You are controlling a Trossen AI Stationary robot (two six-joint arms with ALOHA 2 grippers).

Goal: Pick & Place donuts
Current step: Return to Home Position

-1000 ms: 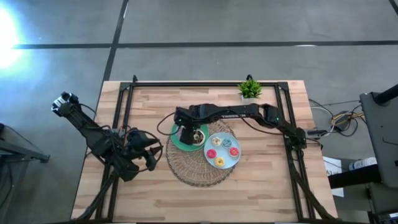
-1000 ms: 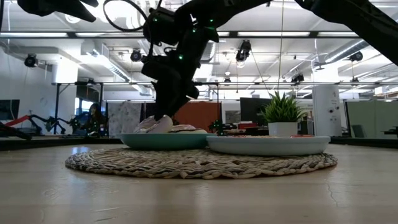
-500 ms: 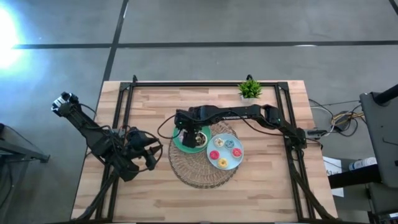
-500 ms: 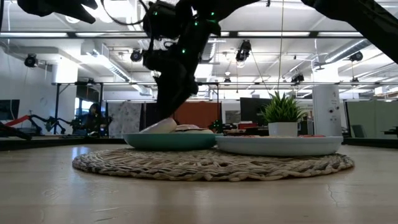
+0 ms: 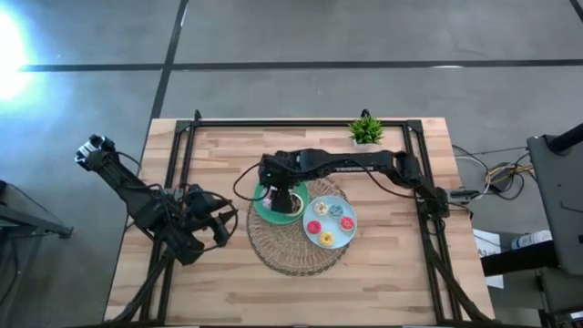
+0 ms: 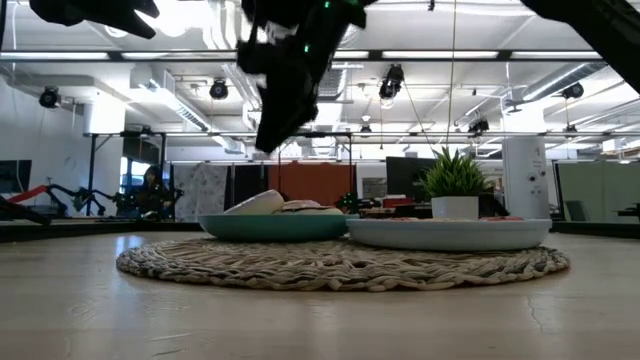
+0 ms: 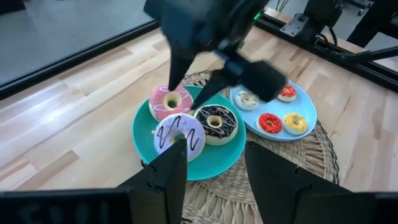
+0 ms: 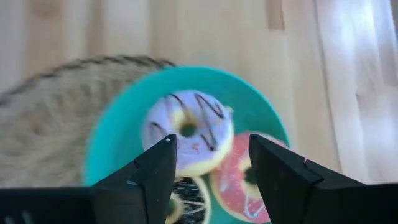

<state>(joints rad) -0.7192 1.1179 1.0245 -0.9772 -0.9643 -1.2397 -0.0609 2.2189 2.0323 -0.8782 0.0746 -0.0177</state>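
Right end effector (image 8: pixel 211 148), empty, over lilac donut (image 8: pixel 208 123)

**Your right gripper (image 5: pixel 284 193) over the green plate (image 5: pixel 260 204), your left gripper (image 5: pixel 217 224) off at the counter (image 5: pixel 383 273) edge.**
Your right gripper hangs above the green plate, and what lies on that plate is mostly hidden beneath it. Just beside the gripper, toward its arm's base, the light-blue plate (image 5: pixel 350 231) carries several small donuts (image 5: pixel 322 238), red and yellow among them. Both plates sit on the woven mat (image 5: pixel 287 257). Your left gripper waits well apart, beyond the green plate's other side.
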